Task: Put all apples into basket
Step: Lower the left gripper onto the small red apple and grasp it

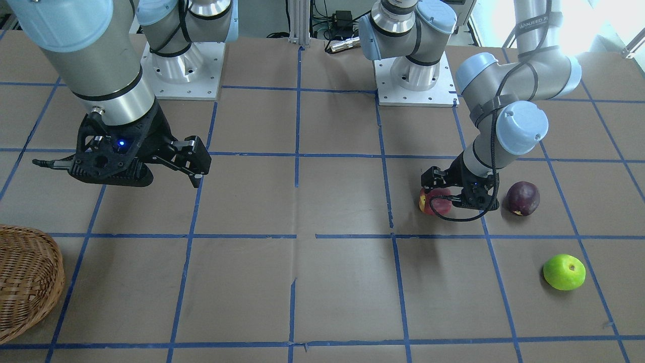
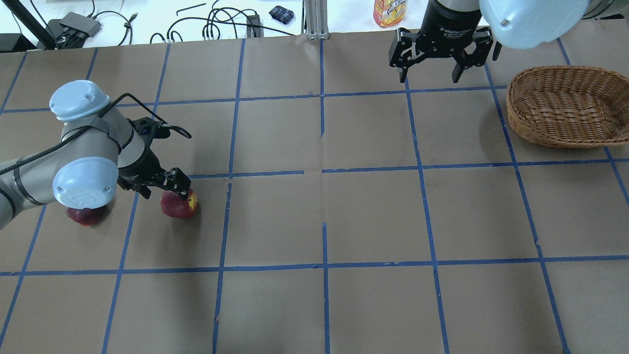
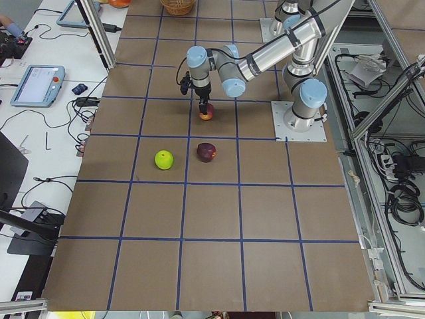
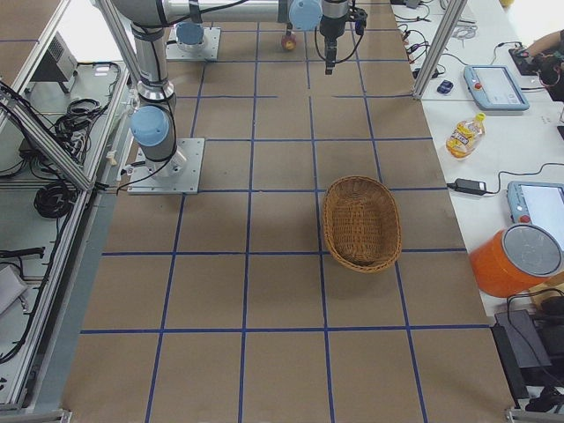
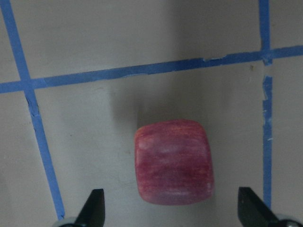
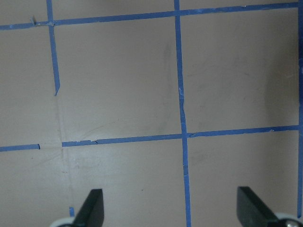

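The red apple with a yellow patch (image 1: 434, 201) (image 2: 179, 204) (image 5: 173, 163) lies on the table below the fingers of my left gripper (image 1: 443, 194) (image 5: 173, 212). That gripper is open and low over the apple. The dark maroon apple (image 1: 523, 198) (image 2: 86, 215) lies just beyond the left wrist. The green apple (image 1: 564, 272) (image 3: 164, 159) lies apart, toward the operators' side. The wicker basket (image 2: 565, 105) (image 1: 25, 282) (image 4: 359, 222) stands empty on my right side. My right gripper (image 2: 430, 73) (image 6: 171, 210) is open and empty, held high near the basket.
An orange drink bottle (image 2: 390, 12) and cables lie past the table's far edge. The two arm bases (image 1: 184, 65) (image 1: 415, 75) stand at the robot's side of the table. Blue tape lines grid the brown table top (image 2: 373, 211).
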### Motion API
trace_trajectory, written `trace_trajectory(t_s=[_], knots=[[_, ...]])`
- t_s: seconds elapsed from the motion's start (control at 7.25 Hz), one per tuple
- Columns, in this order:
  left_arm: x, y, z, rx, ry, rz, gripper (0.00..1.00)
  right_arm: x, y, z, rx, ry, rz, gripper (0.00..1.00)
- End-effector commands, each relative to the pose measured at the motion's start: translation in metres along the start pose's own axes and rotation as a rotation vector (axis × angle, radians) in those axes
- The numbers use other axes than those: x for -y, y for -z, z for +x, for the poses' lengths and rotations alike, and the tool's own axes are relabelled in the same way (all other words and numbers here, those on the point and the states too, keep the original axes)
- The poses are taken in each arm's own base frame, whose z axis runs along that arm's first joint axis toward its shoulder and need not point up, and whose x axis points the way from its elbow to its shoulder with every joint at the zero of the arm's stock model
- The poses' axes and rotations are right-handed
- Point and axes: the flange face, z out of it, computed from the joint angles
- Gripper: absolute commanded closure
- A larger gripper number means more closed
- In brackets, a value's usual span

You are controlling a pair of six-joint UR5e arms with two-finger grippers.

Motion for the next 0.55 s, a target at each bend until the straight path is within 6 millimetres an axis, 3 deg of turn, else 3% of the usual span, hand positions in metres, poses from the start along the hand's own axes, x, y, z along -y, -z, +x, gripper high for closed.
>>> trace_trajectory(t_s=[0.0,0.14,0.28,0.41], knots=[[0.021,-0.038,0.001,-0.071,0.105,0.053,0.00,0.000,0.000,0.000,0.000,-0.001,0.000,0.00],[0.027,-0.041,-0.003,-0.051,0.097,0.080,0.17,0.000,-0.001,0.000,0.000,-0.001,-0.001,0.00],[0.016,-0.035,0.006,-0.017,0.077,0.054,0.89,0.000,-0.002,0.000,0.000,-0.001,-0.003,0.00],[0.013,-0.028,0.007,-0.018,0.110,0.058,1.00,0.000,-0.002,0.000,-0.002,-0.001,-0.003,0.00]])
